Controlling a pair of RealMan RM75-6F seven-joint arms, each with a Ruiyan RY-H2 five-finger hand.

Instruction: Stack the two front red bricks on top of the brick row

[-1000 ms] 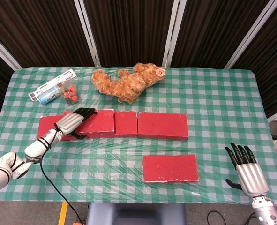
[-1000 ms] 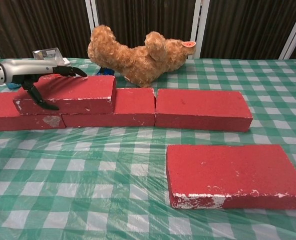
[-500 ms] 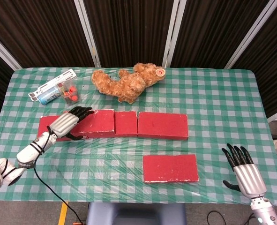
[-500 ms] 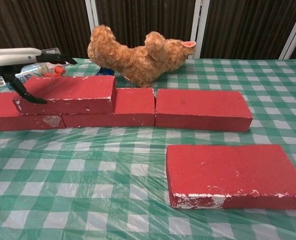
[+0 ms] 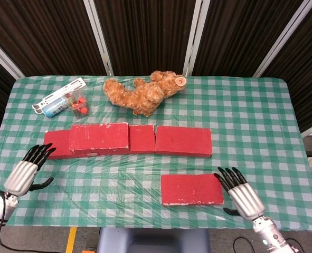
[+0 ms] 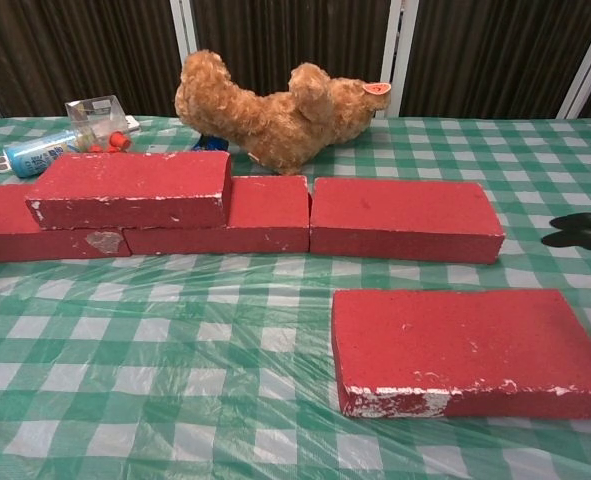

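Note:
A row of red bricks (image 5: 182,140) (image 6: 405,218) lies across the table's middle. One red brick (image 5: 98,138) (image 6: 130,188) sits stacked on the row's left part. A second loose red brick (image 5: 191,188) (image 6: 470,351) lies flat in front at the right. My left hand (image 5: 27,172) hovers open at the table's left front, apart from the bricks, and is out of the chest view. My right hand (image 5: 238,193) is open just right of the front brick; only its fingertips (image 6: 581,231) show in the chest view.
A brown teddy bear (image 5: 142,93) (image 6: 275,108) lies behind the row. A clear box with small items and a bottle (image 5: 63,103) (image 6: 67,137) sits at the back left. The checked cloth (image 5: 251,116) carries a plastic sheet.
My left hand let go of the stacked brick and drew back to the left front. My right hand moved left, up to the front brick's right end.

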